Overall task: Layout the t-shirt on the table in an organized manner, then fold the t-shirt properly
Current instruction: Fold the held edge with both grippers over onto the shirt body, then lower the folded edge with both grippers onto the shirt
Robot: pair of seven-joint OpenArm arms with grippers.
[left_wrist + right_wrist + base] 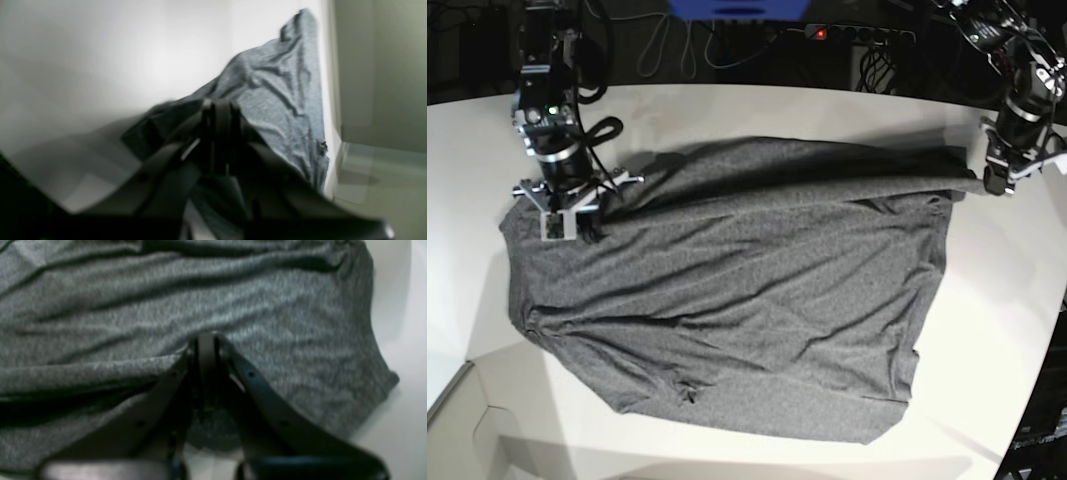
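The shirt [747,290] lies spread over the middle of the table [827,110], dark grey knit, mostly flat w/ diagonal wrinkles across the body and a bunched ridge along the far edge. The 2 far corners are lifted or pinched: the left gripper [995,180] on the base view's right is closed on a stretched-out tail of fabric near the table's edge, and the right gripper [577,205] on the base view's left is closed on cloth at the other far corner. The wrist views agree: left gripper [218,106] has its jaws together w/ shirt [280,100] draped up to them, right gripper [206,340] has its jaws pinched into a fold of shirt [133,306]. Looks like the layout step, approx partway: body is down, far edge not yet straight. To do it well, I'd pull both corners apart evenly so the ridge between them goes taut, keep the 2 grips at the same height, then lower together so the edge lands as a straight line, not skewed. Risk: the left side's pull sits close to the table rim, so fabric could slide off; the knit is stretchy, so too much tension may snap back into wrinkles on release. Near hem looks uneven too, prob needs smoothing before any fold.
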